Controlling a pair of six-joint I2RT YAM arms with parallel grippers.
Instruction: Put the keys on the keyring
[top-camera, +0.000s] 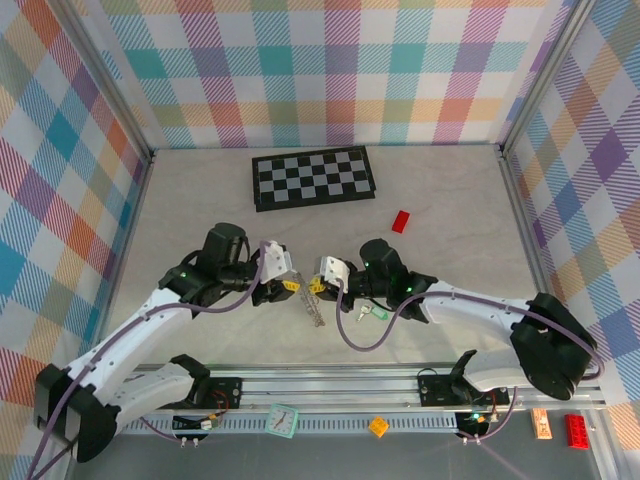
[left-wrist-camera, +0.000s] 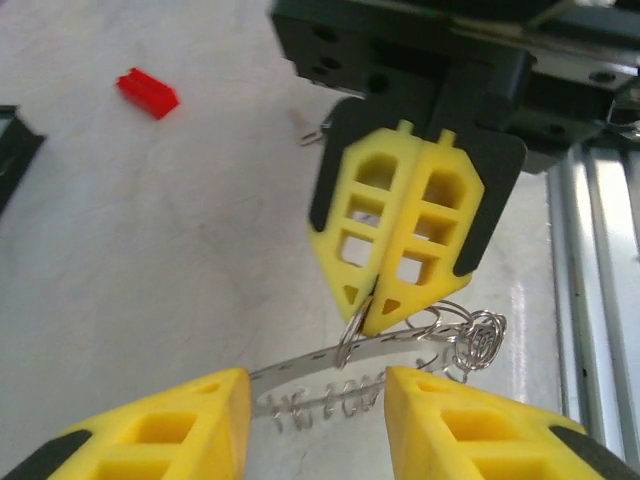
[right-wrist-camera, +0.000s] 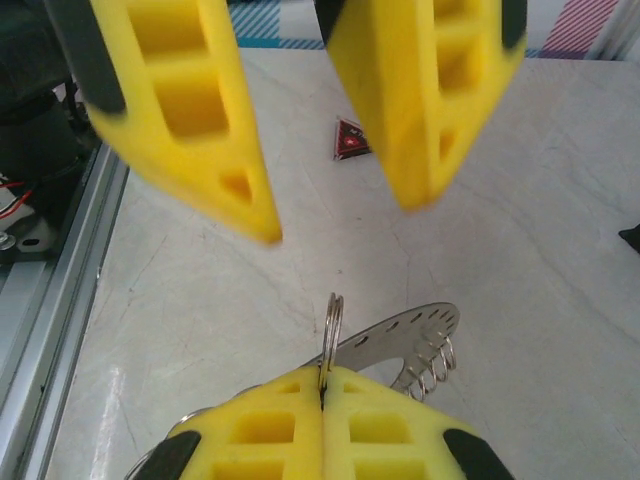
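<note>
Both arms white-shelled with black joints, left arm (top-camera: 140, 335) and right arm (top-camera: 470, 305), purple cables (top-camera: 352, 340) looping off each wrist, and chunky yellow latticed fingers (right-wrist-camera: 400, 120) on black mounts

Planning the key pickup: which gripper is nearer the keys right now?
Right. The right gripper, shut on the keyring, is just beside the keys in the top view; the left gripper, open, is farther off, beyond the right one.

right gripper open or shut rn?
Shut. In the right wrist view the right gripper has its yellow fingers pressed together with no gap, pinching a small wire loop on the keyring.
</note>
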